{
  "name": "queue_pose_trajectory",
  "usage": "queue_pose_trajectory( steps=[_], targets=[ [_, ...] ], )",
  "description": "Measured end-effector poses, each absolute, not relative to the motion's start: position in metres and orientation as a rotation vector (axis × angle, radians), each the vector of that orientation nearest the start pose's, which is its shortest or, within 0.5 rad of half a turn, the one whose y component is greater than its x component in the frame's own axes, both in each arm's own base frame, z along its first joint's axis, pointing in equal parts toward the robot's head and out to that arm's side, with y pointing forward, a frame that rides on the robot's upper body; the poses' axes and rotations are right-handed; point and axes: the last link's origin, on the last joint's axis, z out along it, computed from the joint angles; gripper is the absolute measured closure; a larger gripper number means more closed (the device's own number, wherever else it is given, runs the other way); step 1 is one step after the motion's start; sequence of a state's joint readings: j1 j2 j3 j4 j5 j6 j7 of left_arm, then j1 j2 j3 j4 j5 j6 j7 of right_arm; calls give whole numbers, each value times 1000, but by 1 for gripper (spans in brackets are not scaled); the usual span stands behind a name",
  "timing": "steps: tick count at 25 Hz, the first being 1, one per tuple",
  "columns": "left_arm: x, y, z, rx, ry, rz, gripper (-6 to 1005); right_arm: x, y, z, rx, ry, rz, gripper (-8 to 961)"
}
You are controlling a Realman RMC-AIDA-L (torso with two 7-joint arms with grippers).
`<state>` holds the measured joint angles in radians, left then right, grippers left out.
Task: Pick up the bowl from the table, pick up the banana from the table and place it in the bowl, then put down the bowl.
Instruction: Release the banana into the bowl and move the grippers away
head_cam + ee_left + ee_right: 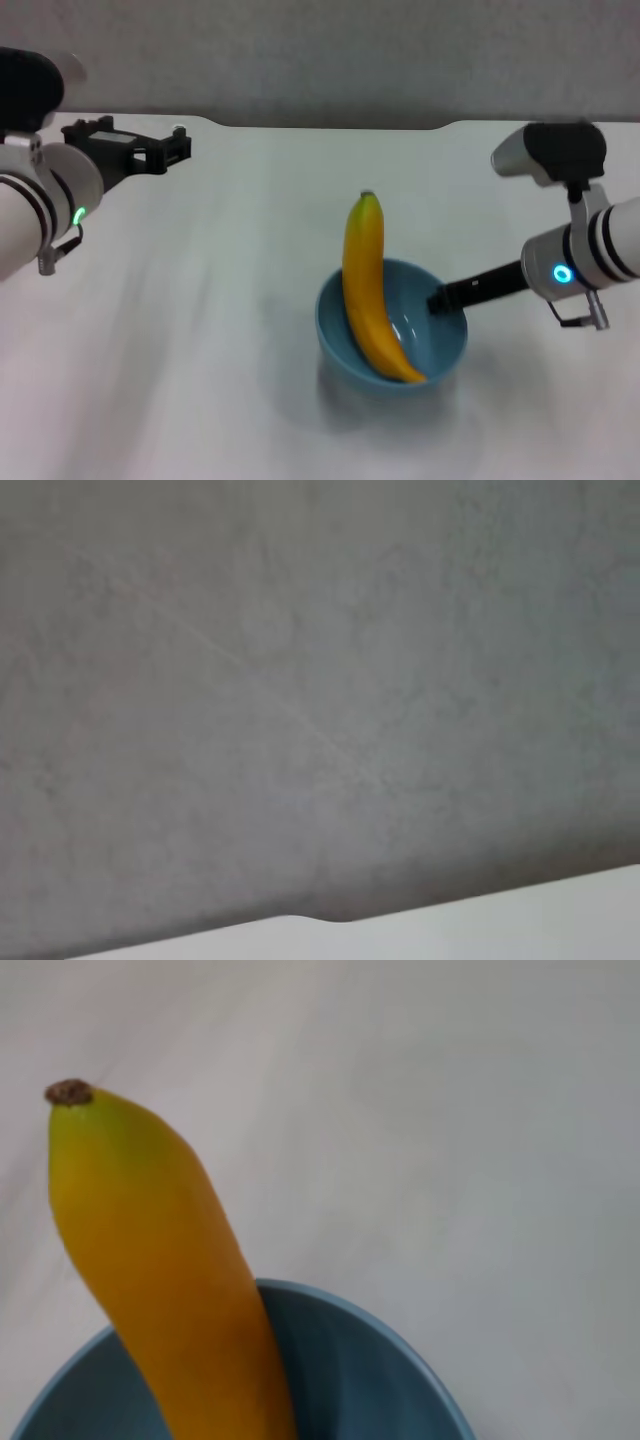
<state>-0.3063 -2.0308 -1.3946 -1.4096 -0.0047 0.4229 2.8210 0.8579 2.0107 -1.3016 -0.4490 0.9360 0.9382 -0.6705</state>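
The light-blue bowl [345,352] is on the right of the middle of the white table [180,350]. The yellow banana [365,285] lies in it, leaning over the far rim with its tip pointing away from me. My right gripper [438,298] is at the bowl's right rim and shut on it. I cannot tell whether the bowl touches the table. The right wrist view shows the banana [160,1260] rising out of the bowl [370,1380]. My left gripper [182,146] is open and empty, held high at the far left.
The table's far edge with its shallow notch [330,126] runs under a grey wall. The left wrist view shows only that wall and a strip of the table's edge [520,915].
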Motion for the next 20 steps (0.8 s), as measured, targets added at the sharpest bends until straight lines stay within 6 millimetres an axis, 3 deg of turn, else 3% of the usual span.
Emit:
queue_pose_trajectory(
  steps=[11,20],
  targets=[
    [-201,394,11,-1831,-816,-290,89,257,400,-64,-2342,1442,-125,921],
    [-203,393,11,-1826,-827,-296,89,263,405,-60,-2298,1434,-103,916]
  ],
)
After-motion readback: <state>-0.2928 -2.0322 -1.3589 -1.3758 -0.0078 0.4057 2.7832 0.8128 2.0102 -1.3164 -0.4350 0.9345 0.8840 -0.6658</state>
